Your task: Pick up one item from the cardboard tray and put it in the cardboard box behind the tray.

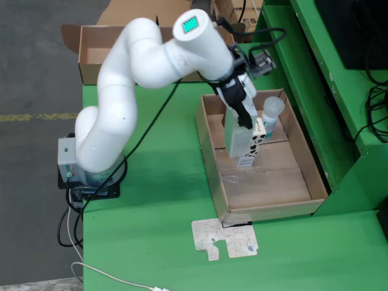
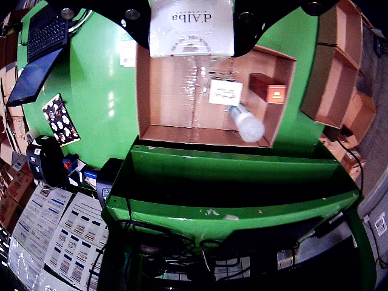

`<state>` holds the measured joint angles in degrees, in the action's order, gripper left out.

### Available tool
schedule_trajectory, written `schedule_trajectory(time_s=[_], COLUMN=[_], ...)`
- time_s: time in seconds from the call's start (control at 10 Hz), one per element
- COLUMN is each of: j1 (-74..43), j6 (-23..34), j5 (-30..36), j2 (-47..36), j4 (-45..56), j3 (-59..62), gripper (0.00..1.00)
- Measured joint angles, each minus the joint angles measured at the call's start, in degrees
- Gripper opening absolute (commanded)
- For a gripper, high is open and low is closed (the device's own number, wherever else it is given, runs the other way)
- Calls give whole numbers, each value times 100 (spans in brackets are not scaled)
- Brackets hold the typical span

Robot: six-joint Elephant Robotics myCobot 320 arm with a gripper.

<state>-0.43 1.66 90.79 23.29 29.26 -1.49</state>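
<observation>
My gripper (image 1: 244, 114) is shut on a white carton (image 1: 239, 143) and holds it upright over the far half of the cardboard tray (image 1: 267, 209). In the wrist view the carton (image 2: 191, 27), printed "d'Alba", fills the top between the black fingers. Below it the tray (image 2: 163, 91) holds a white-labelled pack (image 2: 225, 92), a red box (image 2: 267, 88) and a white bottle with a clear cap (image 2: 247, 125). The bottle (image 1: 272, 115) stands just right of the gripper. The open cardboard box (image 1: 97, 51) lies behind and to the left of the tray.
A green shelf frame (image 1: 339, 79) runs along the tray's right side. A flat paper cut-out (image 1: 225, 239) lies in front of the tray. The arm's base (image 1: 91, 176) and cables (image 1: 73, 242) are at the table's left edge. More cartons (image 1: 236, 12) stand at the back.
</observation>
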Motion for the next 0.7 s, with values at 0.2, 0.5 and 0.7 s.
schedule_trajectory(time_s=[0.2,0.5,0.7], j1=[51,552,983], j6=[-26,-166,-385], j5=[26,-71,-167], j2=[-150,-361,-598], j4=[211,528,721], j3=[26,26,26], gripper=[0,0,0])
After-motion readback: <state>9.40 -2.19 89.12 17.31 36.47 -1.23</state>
